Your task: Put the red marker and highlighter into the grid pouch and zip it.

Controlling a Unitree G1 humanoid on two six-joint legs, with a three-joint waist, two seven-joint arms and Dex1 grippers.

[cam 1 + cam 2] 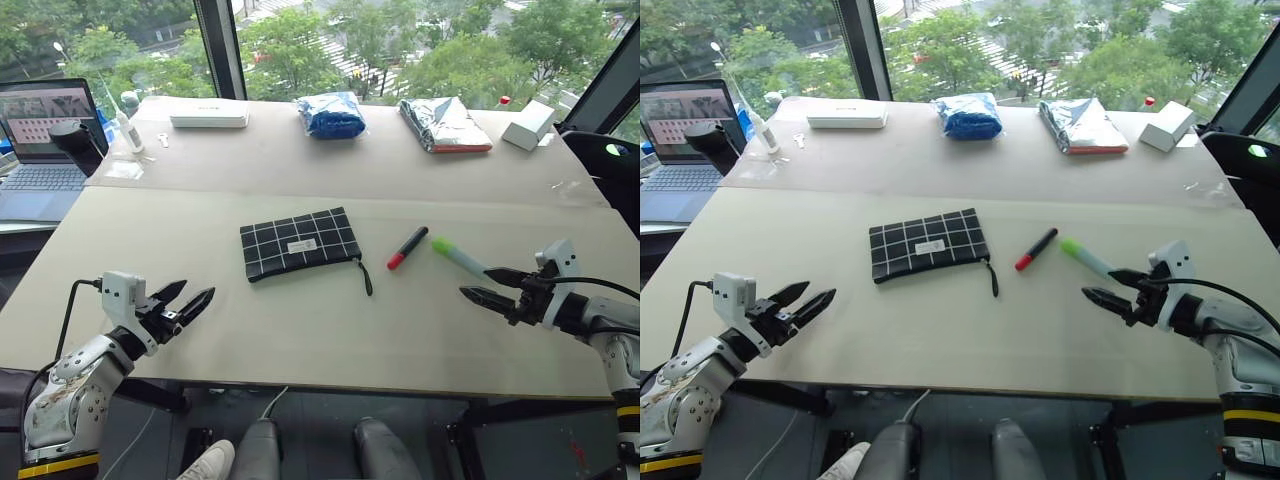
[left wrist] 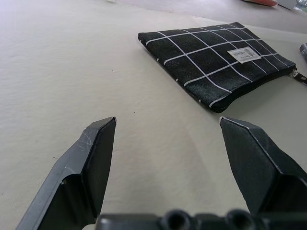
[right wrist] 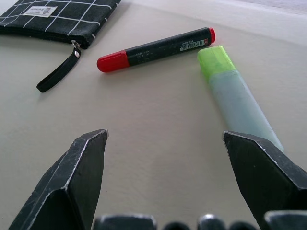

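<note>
Highlighter [image 1: 459, 258] lies just off my right gripper [image 1: 482, 284], red marker [image 1: 407, 247] beside it; my left gripper [image 1: 186, 299] hovers too, both spread wide, empty. Farther on, grid pouch [image 1: 299, 243] lies flat, zipped, contents unseen.

I see the grid pouch [image 1: 298, 243] lying flat mid-tabletop, its strap toward the red marker [image 1: 407, 248]. The green-capped highlighter [image 1: 458, 257] lies just beside the marker, toward the right edge.
</note>
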